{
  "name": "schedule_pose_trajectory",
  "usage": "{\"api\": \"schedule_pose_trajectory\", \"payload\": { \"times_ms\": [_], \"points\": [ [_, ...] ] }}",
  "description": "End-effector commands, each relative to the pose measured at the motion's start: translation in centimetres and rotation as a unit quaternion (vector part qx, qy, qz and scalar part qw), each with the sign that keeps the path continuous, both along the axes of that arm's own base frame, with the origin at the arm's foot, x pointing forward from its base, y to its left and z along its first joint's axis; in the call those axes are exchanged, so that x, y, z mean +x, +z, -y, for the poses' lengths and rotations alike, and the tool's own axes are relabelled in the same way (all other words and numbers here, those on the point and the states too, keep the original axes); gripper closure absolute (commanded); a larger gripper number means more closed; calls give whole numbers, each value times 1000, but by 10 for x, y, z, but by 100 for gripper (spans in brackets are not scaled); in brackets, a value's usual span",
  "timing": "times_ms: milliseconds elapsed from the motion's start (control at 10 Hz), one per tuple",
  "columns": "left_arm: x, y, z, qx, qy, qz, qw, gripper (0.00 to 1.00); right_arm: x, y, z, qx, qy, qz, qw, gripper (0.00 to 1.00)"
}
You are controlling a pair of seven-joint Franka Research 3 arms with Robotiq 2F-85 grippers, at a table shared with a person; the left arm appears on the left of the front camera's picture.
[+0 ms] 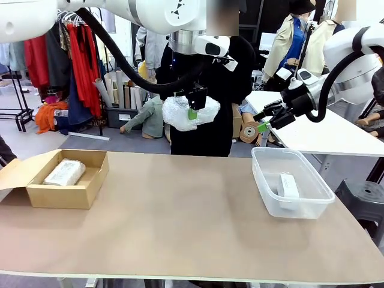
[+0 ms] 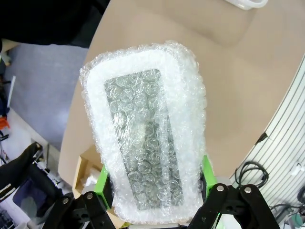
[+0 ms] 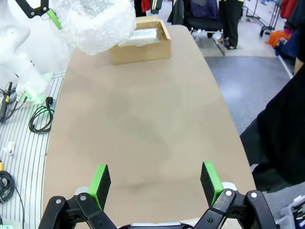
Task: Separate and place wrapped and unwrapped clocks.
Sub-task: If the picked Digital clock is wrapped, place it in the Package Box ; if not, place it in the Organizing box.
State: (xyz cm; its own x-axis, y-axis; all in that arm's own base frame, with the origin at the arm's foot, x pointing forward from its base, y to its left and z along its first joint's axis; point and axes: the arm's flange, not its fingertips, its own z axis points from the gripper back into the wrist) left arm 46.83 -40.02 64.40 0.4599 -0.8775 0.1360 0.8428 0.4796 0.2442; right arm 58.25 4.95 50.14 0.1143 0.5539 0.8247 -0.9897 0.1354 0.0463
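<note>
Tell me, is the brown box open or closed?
Open. The cardboard box has its flap folded out, and a bubble-wrapped clock lies inside.

My left arm reaches in high from the left, its black hose looping down to the wrist, and my left gripper (image 1: 192, 113) hangs well above the table with its fingers pointing down. Its green pads (image 2: 103, 183) are clamped on the two long sides of an oblong white bubble-wrap bundle (image 2: 145, 138). My right arm comes in from the right, raised over the table's far right side; my right gripper (image 3: 156, 182) has its jaws spread wide, holding nothing.
</note>
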Motion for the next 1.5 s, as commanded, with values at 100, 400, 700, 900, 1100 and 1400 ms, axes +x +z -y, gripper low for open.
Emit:
{"api": "schedule_pose_trajectory", "payload": {
  "times_ms": [100, 400, 700, 900, 1100, 1400],
  "points": [
    [-1, 6, -2, -1, 1, 2, 1000, 100, 0, 1, 0, -4, 1, 4, 1000, 0],
    [-1, 6, -2, -1, 1, 2, 1000, 100, 0, 1, 0, -4, 1, 4, 1000, 0],
    [-1, 6, -2, -1, 1, 2, 1000, 100, 0, 1, 0, -4, 1, 4, 1000, 0],
    [-1, 6, -2, -1, 1, 2, 1000, 100, 0, 1, 0, -4, 1, 4, 1000, 0],
    [-1, 6, -2, -1, 1, 2, 1000, 100, 0, 1, 0, -4, 1, 4, 1000, 0],
    [-1, 6, -2, -1, 1, 2, 1000, 100, 0, 1, 0, -4, 1, 4, 1000, 0]
  ]
}}
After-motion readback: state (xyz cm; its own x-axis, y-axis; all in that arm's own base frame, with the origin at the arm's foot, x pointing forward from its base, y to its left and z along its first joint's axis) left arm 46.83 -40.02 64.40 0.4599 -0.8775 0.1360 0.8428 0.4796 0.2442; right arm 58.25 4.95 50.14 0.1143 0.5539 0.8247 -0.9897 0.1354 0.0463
